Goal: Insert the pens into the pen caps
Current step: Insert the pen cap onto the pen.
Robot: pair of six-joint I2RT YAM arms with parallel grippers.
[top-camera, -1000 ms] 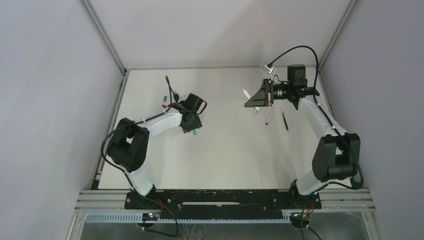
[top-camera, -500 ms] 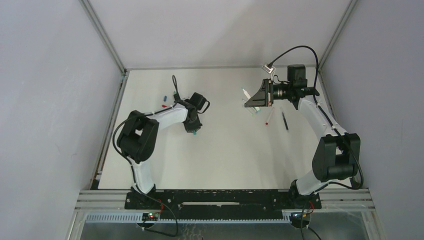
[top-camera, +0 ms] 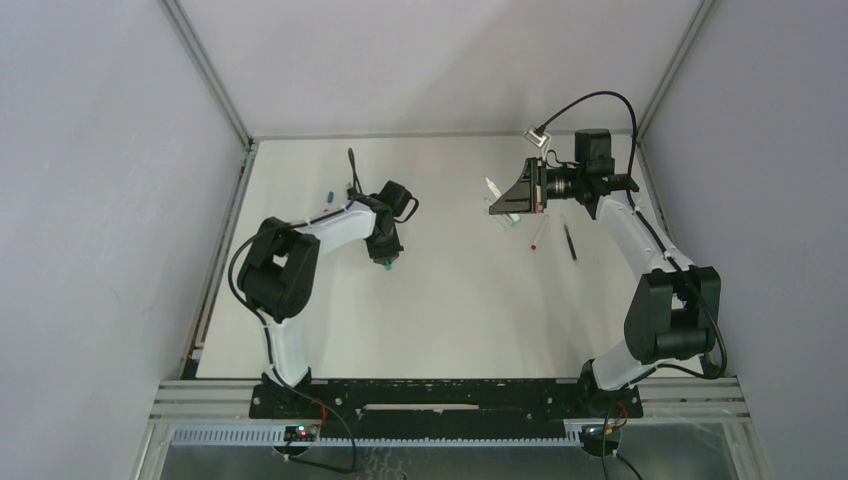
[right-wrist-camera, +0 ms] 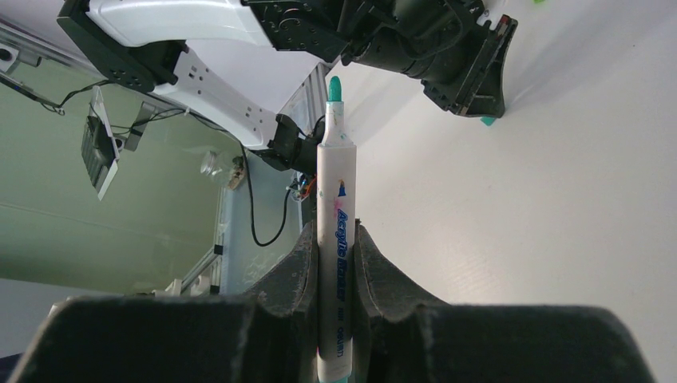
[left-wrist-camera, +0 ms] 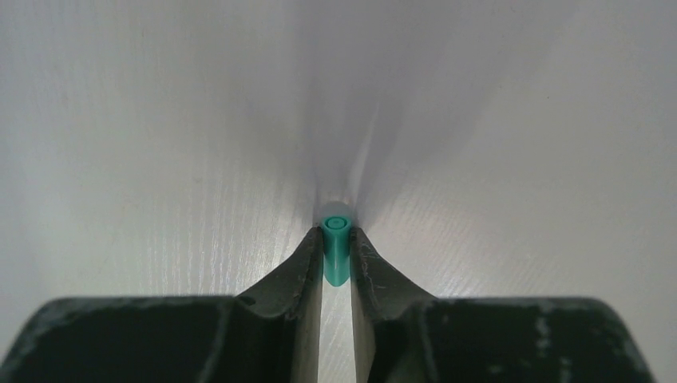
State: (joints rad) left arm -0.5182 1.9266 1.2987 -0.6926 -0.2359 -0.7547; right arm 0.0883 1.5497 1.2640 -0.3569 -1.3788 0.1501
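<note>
Starting at the near edge, both arms are bolted down and reach out over the white table (top-camera: 450,320). The left one bends in an elbow and drops its left gripper (left-wrist-camera: 336,239) straight onto the teal cap (left-wrist-camera: 335,249), so I'm using that cap as the reference for everything else. In the left wrist view the jaws are pulled in narrow and both fingertips (left-wrist-camera: 307,247) press against the sides of the cap, so it's pinched. Its round end pokes out just past the tips, right down at the table surface. It's not lifted off the table yet.

Right of the cap and a little farther back lies a thin dark pen (top-camera: 570,242) on the table. Between it and the cap there's a red-tipped pen (top-camera: 537,236), also loose.

Farther back again, well to the right of the cap, the right gripper (right-wrist-camera: 336,239) is clamped on a white pen (right-wrist-camera: 335,183). The barrel runs up between the fingers and sticks out a good way past them, with a bare teal tip at the end that points over toward the cap's side of the table.

Left of the cap and beyond it are a red cap (top-camera: 330,212) and, a bit farther still, a blue cap (top-camera: 329,194), both sitting loose near the left arm
</note>
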